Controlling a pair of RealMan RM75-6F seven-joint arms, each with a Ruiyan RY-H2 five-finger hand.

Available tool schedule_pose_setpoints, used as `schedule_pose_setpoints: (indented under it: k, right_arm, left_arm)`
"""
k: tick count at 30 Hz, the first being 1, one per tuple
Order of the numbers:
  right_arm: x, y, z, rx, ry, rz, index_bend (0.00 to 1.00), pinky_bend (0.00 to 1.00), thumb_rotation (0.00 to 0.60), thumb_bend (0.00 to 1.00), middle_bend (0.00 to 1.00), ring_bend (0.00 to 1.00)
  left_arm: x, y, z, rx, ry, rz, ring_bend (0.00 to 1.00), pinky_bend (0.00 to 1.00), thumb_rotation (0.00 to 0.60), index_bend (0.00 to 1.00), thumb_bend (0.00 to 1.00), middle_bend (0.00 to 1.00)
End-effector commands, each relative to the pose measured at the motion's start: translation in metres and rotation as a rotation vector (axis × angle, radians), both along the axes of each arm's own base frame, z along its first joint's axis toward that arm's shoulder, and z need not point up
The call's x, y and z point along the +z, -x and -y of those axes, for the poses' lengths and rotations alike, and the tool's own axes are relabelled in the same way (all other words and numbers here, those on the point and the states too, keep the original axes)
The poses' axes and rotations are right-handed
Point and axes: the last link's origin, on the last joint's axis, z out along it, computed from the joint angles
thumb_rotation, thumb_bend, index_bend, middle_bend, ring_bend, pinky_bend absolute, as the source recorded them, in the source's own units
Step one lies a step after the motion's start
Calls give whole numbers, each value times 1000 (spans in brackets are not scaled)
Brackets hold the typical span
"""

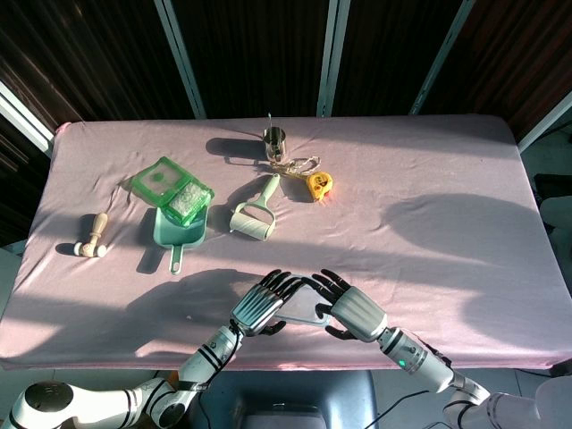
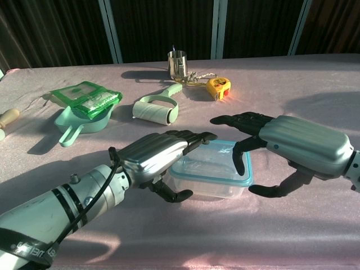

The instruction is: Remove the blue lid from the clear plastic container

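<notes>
The clear plastic container with its blue-rimmed lid stands near the table's front edge, also seen in the head view as the container. My left hand grips its left end, fingers lying over the lid and thumb against the front wall; the head view shows this left hand too. My right hand arches over the lid's right edge with fingers spread. One fingertip hangs at the rim and the thumb stays low beside the wall; the right hand holds nothing.
Further back stand a steel cup, a yellow tape measure and a mint lint roller. To the left, a green dustpan carries a green packet; a wooden tool lies at the far left.
</notes>
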Motion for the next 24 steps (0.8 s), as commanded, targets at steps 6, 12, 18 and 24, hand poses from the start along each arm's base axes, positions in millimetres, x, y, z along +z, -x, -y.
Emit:
schedule_pose_setpoints:
  k: [6,12,18,24]
  right_arm:
    - [-1,-2,0,-2,-7,10,648,0,600,412,40,0]
    - [-1,-6,0,-7,-11,26,648,0,600,411,40,0]
    - [-1,-8,1,-23,-23,43,648,0,600,412,41,0]
    - [0,-9,3,-28,-16,52,650,0,600,426,45,0]
  left_arm:
    - [0,0,0,2,0,-1,640,583,600,0,326,552]
    - [0,1,0,-1,0,-3,649,591,600,0,328,559]
    - [-1,1,3,-12,1,-6,655,598,600,0,329,565]
    - [-1,1,3,-15,1,-8,658,602,600,0,329,570]
